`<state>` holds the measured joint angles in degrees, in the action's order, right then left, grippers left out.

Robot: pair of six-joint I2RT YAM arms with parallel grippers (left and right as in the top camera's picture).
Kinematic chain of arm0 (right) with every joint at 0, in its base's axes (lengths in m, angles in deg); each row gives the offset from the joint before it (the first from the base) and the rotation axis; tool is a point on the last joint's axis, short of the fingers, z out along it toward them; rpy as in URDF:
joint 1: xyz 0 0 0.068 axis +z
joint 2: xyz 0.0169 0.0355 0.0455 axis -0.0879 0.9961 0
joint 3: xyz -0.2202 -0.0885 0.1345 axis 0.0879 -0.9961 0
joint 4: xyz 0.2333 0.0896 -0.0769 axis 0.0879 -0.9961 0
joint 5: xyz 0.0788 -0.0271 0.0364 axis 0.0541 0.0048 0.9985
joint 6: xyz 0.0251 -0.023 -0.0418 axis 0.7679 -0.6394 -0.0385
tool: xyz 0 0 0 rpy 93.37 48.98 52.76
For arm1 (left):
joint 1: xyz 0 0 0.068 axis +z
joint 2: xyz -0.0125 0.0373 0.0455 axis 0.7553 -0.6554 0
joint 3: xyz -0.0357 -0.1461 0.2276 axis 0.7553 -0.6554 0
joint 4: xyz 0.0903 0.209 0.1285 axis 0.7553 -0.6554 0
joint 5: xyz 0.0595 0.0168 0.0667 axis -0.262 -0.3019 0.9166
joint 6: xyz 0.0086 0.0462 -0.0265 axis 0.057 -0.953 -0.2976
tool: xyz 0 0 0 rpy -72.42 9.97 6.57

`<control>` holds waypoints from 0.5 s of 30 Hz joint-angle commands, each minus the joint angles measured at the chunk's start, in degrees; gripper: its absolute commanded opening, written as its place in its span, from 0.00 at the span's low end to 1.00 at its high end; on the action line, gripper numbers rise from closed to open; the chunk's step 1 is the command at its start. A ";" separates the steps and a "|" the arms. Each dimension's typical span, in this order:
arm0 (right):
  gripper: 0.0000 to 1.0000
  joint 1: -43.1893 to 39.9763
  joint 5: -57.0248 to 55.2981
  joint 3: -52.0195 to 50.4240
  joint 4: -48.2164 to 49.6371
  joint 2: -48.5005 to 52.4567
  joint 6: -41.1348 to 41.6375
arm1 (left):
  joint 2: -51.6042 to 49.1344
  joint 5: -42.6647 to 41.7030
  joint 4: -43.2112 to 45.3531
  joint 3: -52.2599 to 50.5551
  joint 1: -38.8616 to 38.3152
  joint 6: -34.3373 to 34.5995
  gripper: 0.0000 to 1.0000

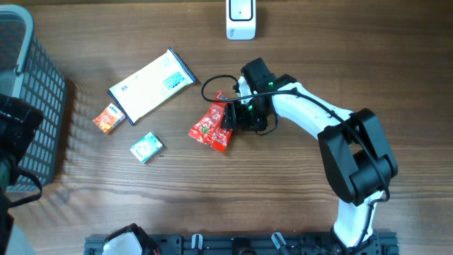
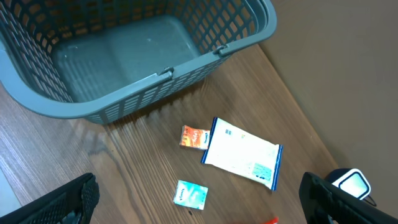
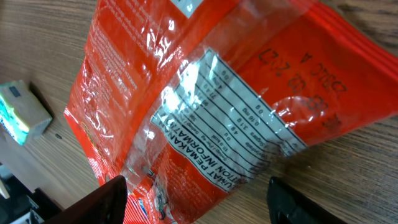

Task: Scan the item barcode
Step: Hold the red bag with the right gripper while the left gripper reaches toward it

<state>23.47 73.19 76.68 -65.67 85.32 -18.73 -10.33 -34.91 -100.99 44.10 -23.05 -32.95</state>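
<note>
I'm watching the right arm reaching from the lower right, elbow bent, toward frame centre. Its claw [image 1: 229, 117] is standing open over the red snack packet [image 1: 209, 130] lying on the bench [image 1: 269, 205]. The left claw [image 2: 199, 202] is hanging wide open, holding nothing.

quick count on the counter [image 1: 283, 205]: one red snack bag [image 1: 211, 127], one white pouch [image 1: 151, 83], one little orange packet [image 1: 108, 118], one small teal box [image 1: 146, 147] (so four loose items in all, if i counted right), plus one grey basket [image 1: 35, 99] and one white scanner [image 1: 241, 18].
</note>
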 commanded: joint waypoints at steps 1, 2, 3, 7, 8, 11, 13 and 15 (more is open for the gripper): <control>0.74 -0.09 -0.50 -0.42 -0.11 0.83 1.22 | 0.09 -0.28 0.15 0.15 0.39 0.55 1.00; 0.75 -0.09 -0.52 -0.42 -0.35 0.83 1.18 | 0.09 -0.28 0.15 0.15 0.39 0.55 1.00; 0.76 -0.09 -0.52 -0.42 -0.70 0.83 1.16 | 0.09 -0.28 0.15 0.15 0.39 0.55 1.00; 0.93 -0.09 -0.09 -0.42 -1.60 0.83 1.05 | 0.09 0.04 1.68 0.15 0.39 -0.13 1.00; 0.95 -0.09 -0.11 -0.42 -1.64 0.83 0.96 | 0.09 0.35 1.57 0.15 0.39 -0.28 1.00; 1.00 -0.09 -0.09 -0.42 -1.81 0.83 -0.13 | 0.09 0.37 1.40 0.15 0.39 -0.28 1.00; 1.00 -0.09 -0.11 -0.42 -1.84 0.83 -0.31 | 0.09 0.04 1.86 0.15 0.39 0.28 1.00; 1.00 -0.09 -0.09 -0.42 -1.84 0.83 -0.22 | 0.09 -3.37 3.39 0.15 0.37 0.33 1.00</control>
<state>23.43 73.69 76.70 -67.12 85.30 -17.90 -10.33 -34.91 -99.39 44.10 -23.05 -32.97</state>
